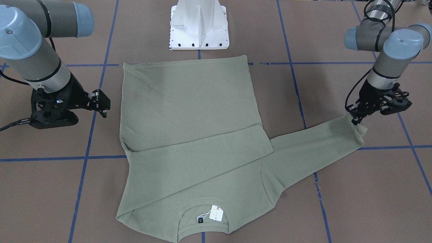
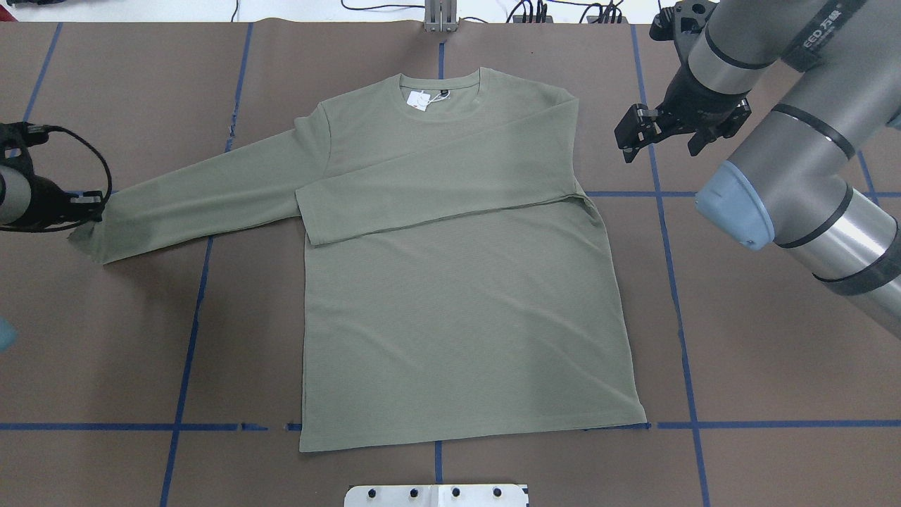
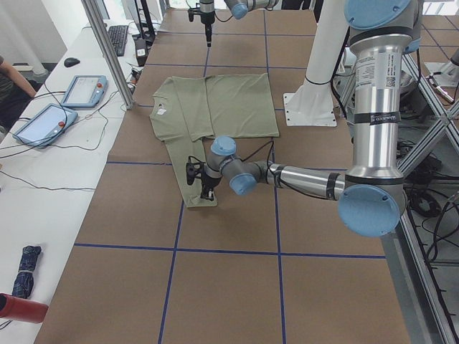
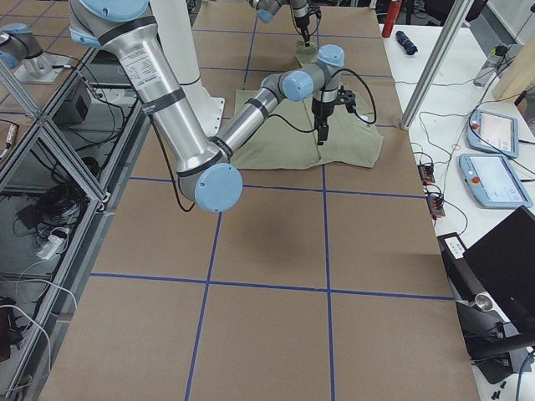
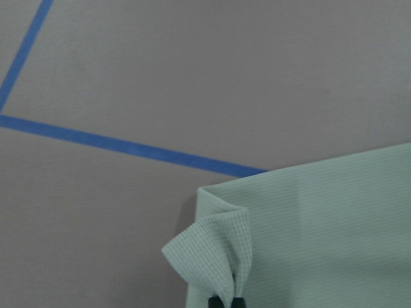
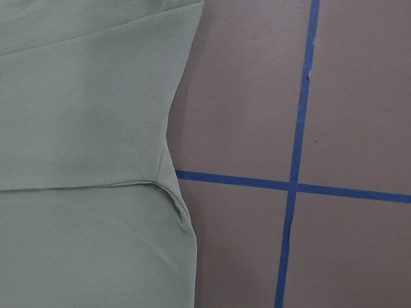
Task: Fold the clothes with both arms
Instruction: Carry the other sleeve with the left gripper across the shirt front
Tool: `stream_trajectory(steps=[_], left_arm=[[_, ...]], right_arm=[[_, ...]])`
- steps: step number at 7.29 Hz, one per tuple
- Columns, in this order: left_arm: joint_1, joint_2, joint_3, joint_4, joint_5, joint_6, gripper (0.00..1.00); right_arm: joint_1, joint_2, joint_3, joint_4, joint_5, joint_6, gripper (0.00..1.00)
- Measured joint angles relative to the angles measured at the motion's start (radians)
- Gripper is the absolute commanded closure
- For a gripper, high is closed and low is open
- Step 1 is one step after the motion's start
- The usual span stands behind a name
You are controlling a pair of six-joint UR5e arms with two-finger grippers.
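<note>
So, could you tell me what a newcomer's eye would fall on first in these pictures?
The olive-green long-sleeved shirt lies flat in the middle of the table, one sleeve folded across its chest. Its other sleeve stretches out sideways to the left gripper, which is shut on the cuff and bunches it. The right gripper hangs over bare table beside the folded shoulder, holding nothing.
</note>
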Motion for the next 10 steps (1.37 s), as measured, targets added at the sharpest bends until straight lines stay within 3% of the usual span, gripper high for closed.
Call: stream_trajectory(steps=[2,4,7,10], left_arm=[[0.005,-0.234,-0.003,0.248,-0.012,-0.002,1.0],[0.014,-0.432,0.043,0.327,-0.089,-0.072,1.0],[0.101,-0.699,0.134,0.323,-0.167,-0.299,1.0],[0.249,-0.837,0.268,0.166,-0.15,-0.505,1.0]], right_arm=[[0.014,-0.069,0.054,0.0,0.002,0.001,0.0],[0.027,-0.131,0.096,0.009,0.001,0.001,0.0],[0.042,-0.19,0.104,0.05,0.01,-0.001,0.0],[0.062,-0.233,0.102,0.097,0.043,-0.004,0.0]])
